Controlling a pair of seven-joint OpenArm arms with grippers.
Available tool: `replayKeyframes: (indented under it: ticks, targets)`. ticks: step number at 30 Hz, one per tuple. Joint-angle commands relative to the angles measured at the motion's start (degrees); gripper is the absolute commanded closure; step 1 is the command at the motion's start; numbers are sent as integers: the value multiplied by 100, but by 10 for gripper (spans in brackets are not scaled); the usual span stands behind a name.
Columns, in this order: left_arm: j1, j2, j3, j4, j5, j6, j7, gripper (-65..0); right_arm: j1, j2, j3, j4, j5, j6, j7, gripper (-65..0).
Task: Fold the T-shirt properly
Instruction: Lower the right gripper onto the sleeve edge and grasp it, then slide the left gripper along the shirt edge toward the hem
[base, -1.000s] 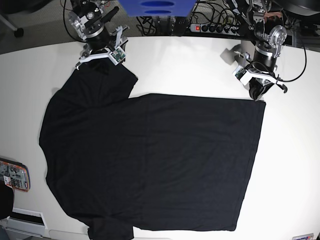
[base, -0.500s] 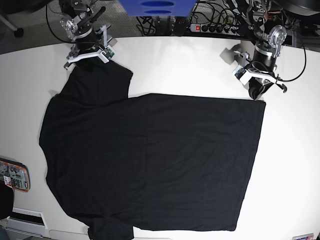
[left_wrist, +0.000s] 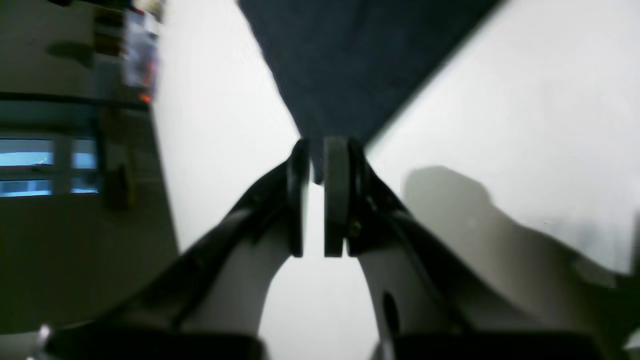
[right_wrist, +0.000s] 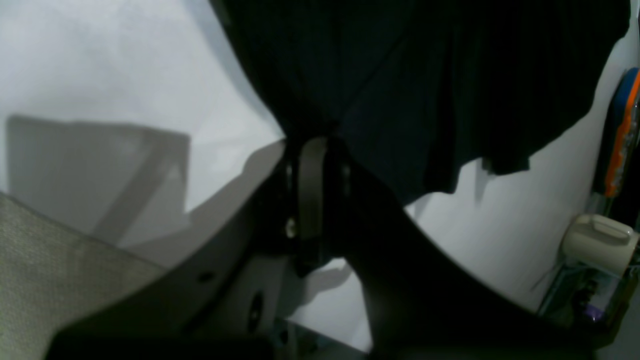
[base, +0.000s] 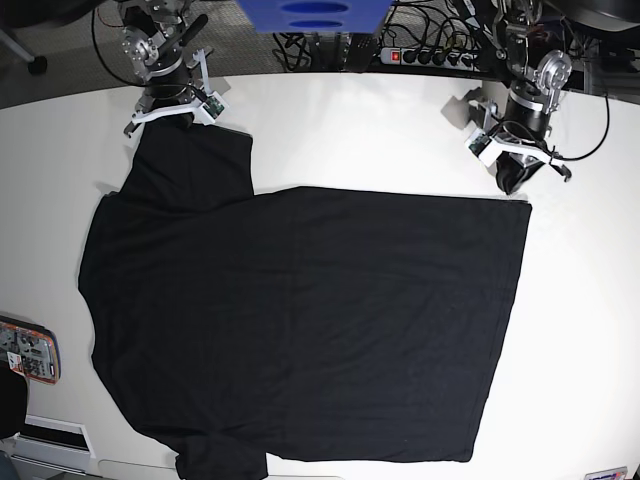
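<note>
White tabletop (base: 380, 130) fills the base view, with cables and a power strip (base: 425, 55) along its 12 o'clock edge and a small orange-and-blue device (base: 25, 350) at 9 o'clock.

On it the shirt (base: 300, 320) lies flat and spread, hem edge toward 3 o'clock, collar end toward 9 o'clock, one sleeve reaching up to 11 o'clock and the other at the 6 o'clock edge.

Right gripper (base: 170, 108), at 11 o'clock, is pinching the tip of the upper sleeve; its wrist view shows the jaws pressed together with black cloth (right_wrist: 400, 90) bunched at their tips. Over the last second it has dragged that sleeve outward and toward the table's far edge, so the sleeve now lies longer and squarer than it did.

Left gripper (base: 512, 170), at 2 o'clock, has barely moved. It hovers empty near the hem corner (left_wrist: 320, 125), jaws nearly closed with a thin slit showing between the pads below the cloth.

That shift looks like smoothing rather than folding: the shirt is held only at the upper sleeve, and no fold is made yet. The next move likely calls for opening the left gripper.
</note>
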Motion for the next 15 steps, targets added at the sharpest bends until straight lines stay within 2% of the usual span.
replayKeyframes:
  ticks: [1, 9, 15]
  targets:
    - [9, -52, -36, 68, -21, 127, -83, -62, -98, 36, 21, 39, -11, 122, -156, 0]
    - [-17, -70, -45, -47, -21, 127, -83, -63, -98, 36, 21, 267, -11, 122, -156, 0]
    - [-237, -404, -36, -407, -13, 92, -74, -64, -98, 36, 21, 267, -28, 122, -156, 0]
